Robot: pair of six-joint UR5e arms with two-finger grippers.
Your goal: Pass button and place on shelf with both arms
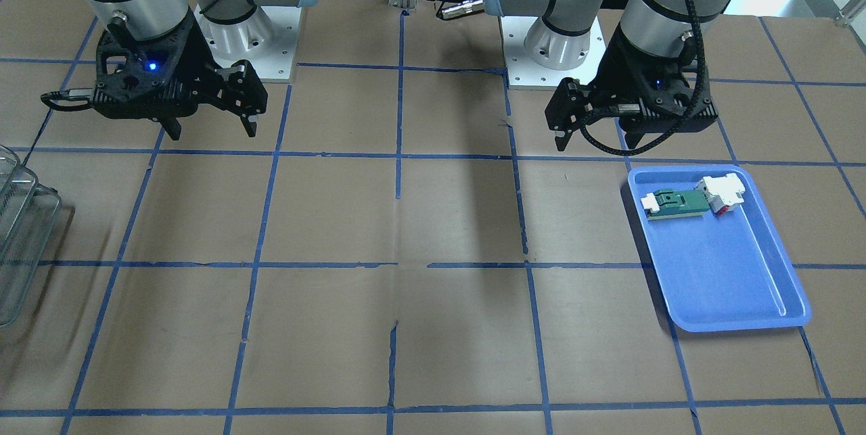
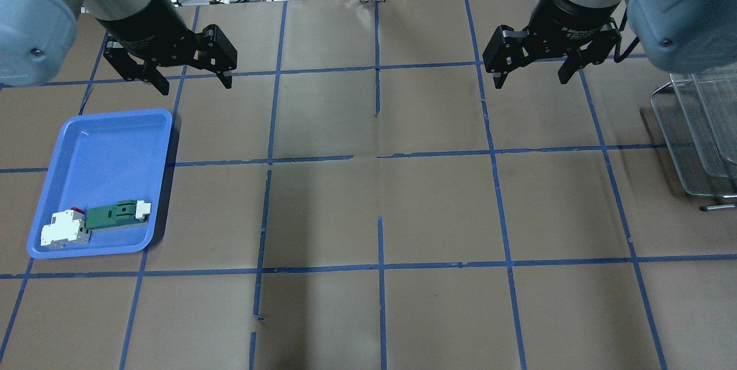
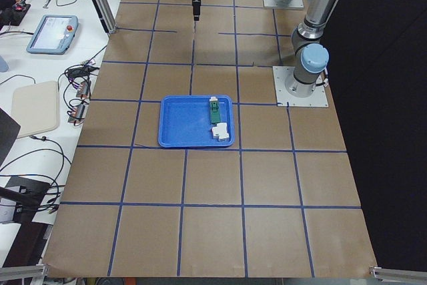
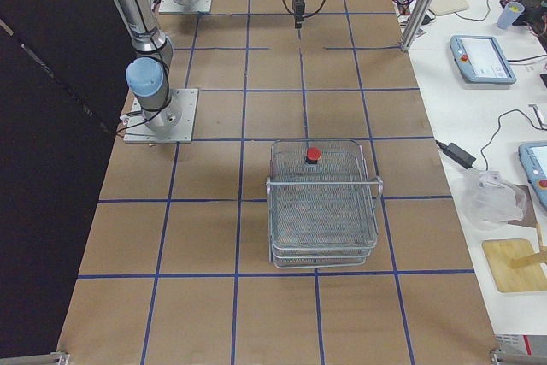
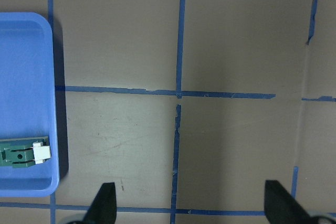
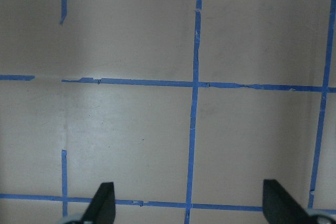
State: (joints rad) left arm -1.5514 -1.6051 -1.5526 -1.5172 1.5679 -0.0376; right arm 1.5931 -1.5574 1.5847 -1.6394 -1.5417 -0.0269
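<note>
Nearest, in the lower left of the overhead view, a blue tray (image 2: 103, 151) lies on the paper-covered table (image 2: 437, 209) with its blue tape grid. A green flat part (image 2: 115, 216) with a white end sits in the tray's lower corner, butted against a white-and-red block (image 2: 64, 231). At the right edge of that view, a little farther back, stands the wire-mesh shelf (image 2: 696, 128), only partly in frame. The right-side camera shows it whole, and the button (image 4: 313, 155) stands in its top tray, red cap up, close to the tray's upper rim in the frame. Farther back, toward the top of the overhead view, both grippers hang above the table and touch nothing. The left gripper (image 2: 196, 83) is at upper left, just beyond the tray's far end, with its jaws spread wide and nothing between them. Its wrist camera shows two dark fingertips (image 5: 104, 203) far apart over bare paper, with the tray's corner at the left edge. The right gripper (image 2: 531, 79) is at upper right, equally wide apart and empty. From the front camera a blue light glows on its black body. White print runs round the right wrist collar, too small to read surely.
</note>
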